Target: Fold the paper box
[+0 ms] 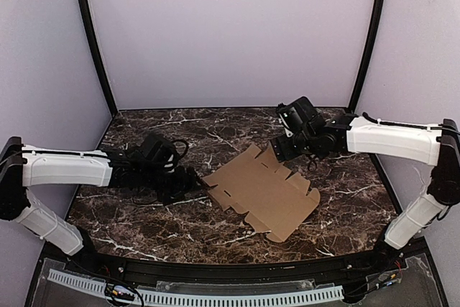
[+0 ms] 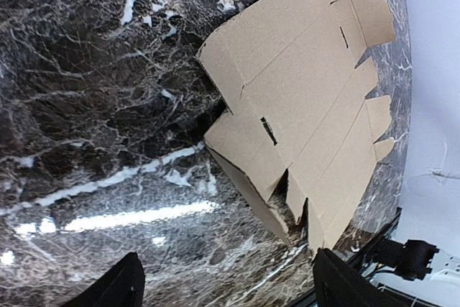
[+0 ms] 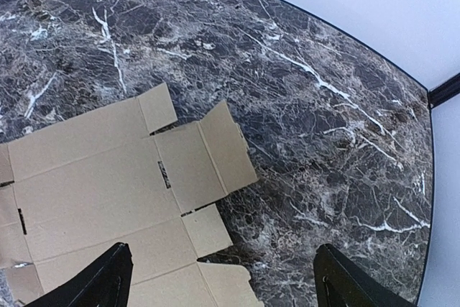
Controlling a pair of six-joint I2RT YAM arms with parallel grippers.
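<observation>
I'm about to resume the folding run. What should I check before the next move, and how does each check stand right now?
1. Paper box fully on the table, nothing overhanging: ok.
2. Left tool open, nothing between its fingers: ok.
3. Right tool open and empty: ok.
4. Any panel folded into shape: not ok. The blank lies mostly flat, with a few flaps slightly lifted.
5. Left tool touching the box's nearest edge: cannot tell.
</observation>
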